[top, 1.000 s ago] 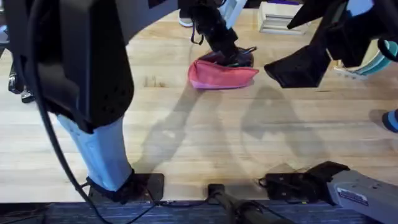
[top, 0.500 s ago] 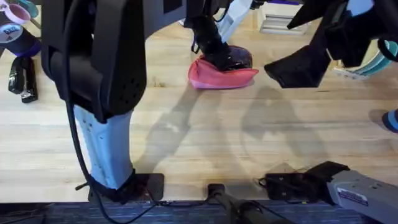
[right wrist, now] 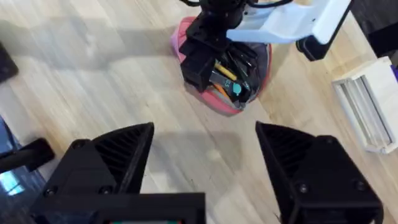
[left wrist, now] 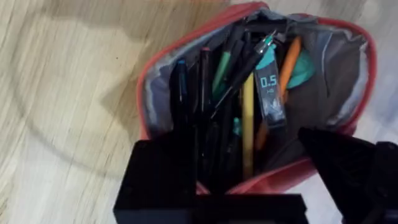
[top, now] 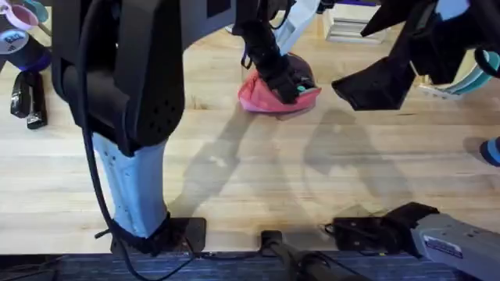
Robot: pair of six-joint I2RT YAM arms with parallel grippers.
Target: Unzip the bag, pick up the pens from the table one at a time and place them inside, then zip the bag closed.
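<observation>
You are working a soft, floppy bag (top: 275, 92) far across the table (top: 234, 179), left gripper (top: 287, 84) spread over its pen-stuffed mouth, right gripper (right wrist: 205, 163) open, empty; lift the left gripper away.

Soft pink fabric pouch (top: 262, 97) on light wooden plank table (top: 258, 168), directly under left arm's black fingers (top: 286, 84), touching them. Well apart toward the table's far-left side: chunky black stapler (top: 26, 98). Right arm's black fingers (top: 371, 86) raised beside pouch, apart from it.
</observation>
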